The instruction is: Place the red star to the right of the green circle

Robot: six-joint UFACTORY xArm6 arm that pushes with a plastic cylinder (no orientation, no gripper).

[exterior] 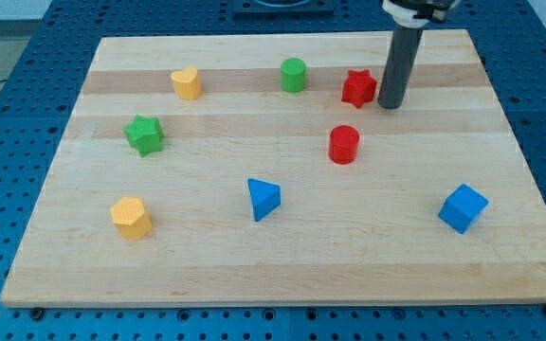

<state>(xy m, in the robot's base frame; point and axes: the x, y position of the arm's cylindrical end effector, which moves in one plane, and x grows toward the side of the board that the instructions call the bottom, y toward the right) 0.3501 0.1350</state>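
Note:
The red star [357,88] lies near the view's top, right of centre. The green circle [293,75] stands to the star's left, with a gap of about one block width between them. My tip [391,105] rests on the board just right of the red star, touching or nearly touching its right edge. The dark rod rises from there to the view's top.
A red cylinder [343,145] sits below the star. A yellow heart [187,83] and a green star [144,134] lie at the left. A yellow hexagon [131,217], a blue triangle [263,199] and a blue cube [463,208] lie lower down on the wooden board [500,142].

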